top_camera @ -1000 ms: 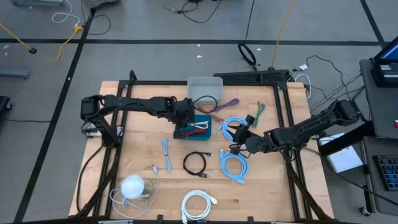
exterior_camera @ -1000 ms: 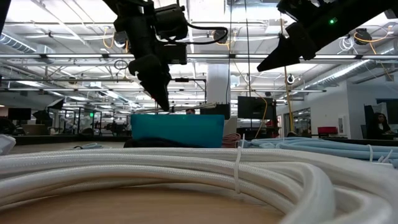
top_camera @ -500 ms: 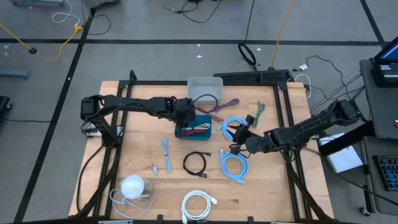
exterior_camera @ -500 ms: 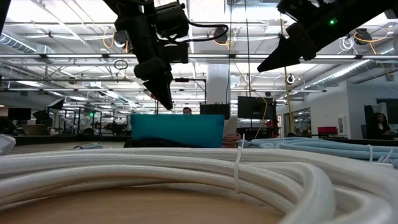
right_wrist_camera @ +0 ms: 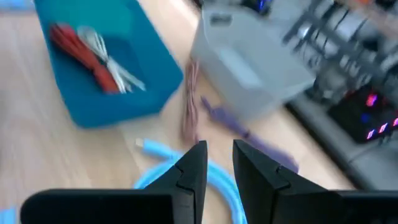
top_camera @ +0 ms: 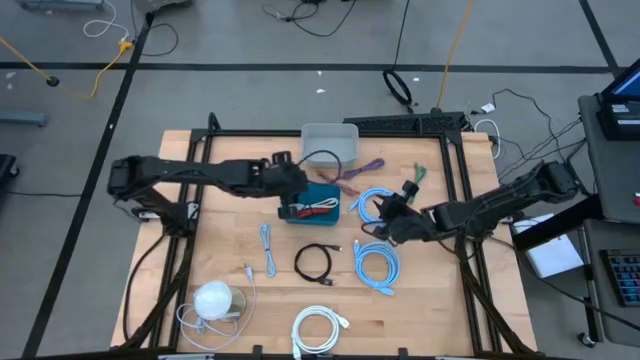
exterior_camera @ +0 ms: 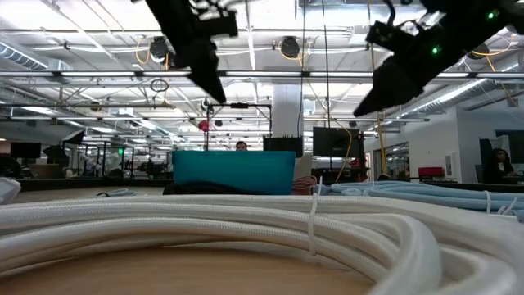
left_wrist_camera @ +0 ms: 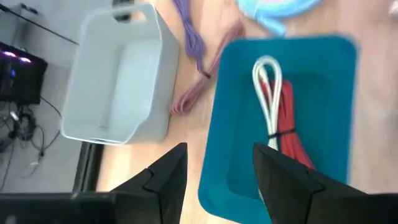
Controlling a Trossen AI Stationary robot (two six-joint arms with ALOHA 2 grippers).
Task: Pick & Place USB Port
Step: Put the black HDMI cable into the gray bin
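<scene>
A red and white cable bundle [left_wrist_camera: 277, 118], tied around its middle, lies on the floor of the teal bin [left_wrist_camera: 336, 130] at the table's middle [top_camera: 312, 203]. My left gripper [left_wrist_camera: 219, 152] is open with nothing between its fingers. It hangs above the bin's left rim [top_camera: 290, 188] and shows high over the bin in the low view [exterior_camera: 214, 90]. My right gripper [right_wrist_camera: 219, 149] hovers right of the bin [top_camera: 385, 224], over the blue cables. Its fingers stand a little apart and nothing is between them.
A grey bin [top_camera: 328, 145] stands just behind the teal one, with a purple cable [top_camera: 358, 168] beside it. Blue coils [top_camera: 378, 265], a black coil [top_camera: 313, 262], a white coil [top_camera: 320, 325] and a white round thing [top_camera: 212, 298] lie toward the near edge.
My left gripper has opened. It has then risen clear of the bin's rim. My right gripper has shifted slightly toward the far edge.
</scene>
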